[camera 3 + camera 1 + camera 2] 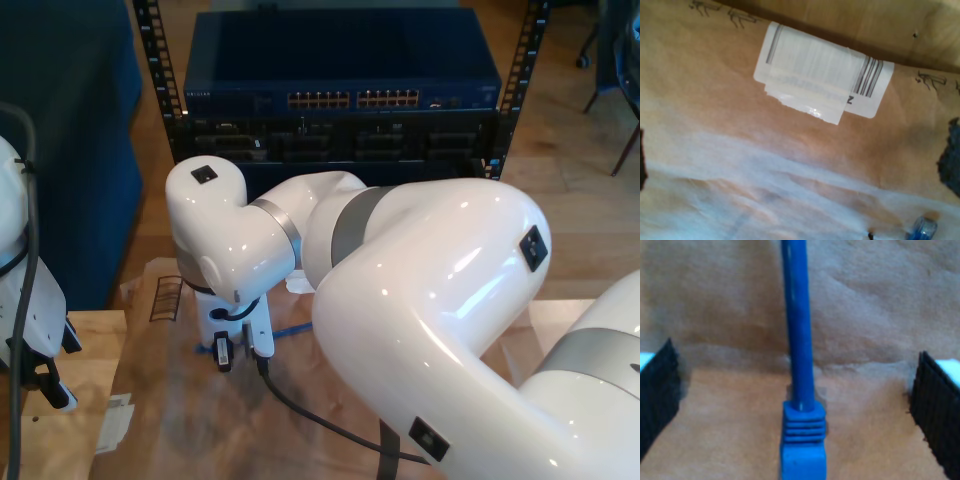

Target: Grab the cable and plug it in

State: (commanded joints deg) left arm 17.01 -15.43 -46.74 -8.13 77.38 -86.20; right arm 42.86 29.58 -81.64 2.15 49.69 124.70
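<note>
Currently the second gripper (800,390) stands with jaws apart astride the cable (799,340); closing off-centre could flick the plug boot (803,440) aside.

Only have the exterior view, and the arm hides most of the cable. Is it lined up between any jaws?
Observer: Yes. In the second wrist view the cable runs centred between my second gripper's fingers.
Operator: Gripped?
Observer: No. The jaws are wide open and both fingers stand clear of it.
Operator: Any plug visible?
Observer: The first wrist view shows a translucent blue plug lying on brown paper.
</note>
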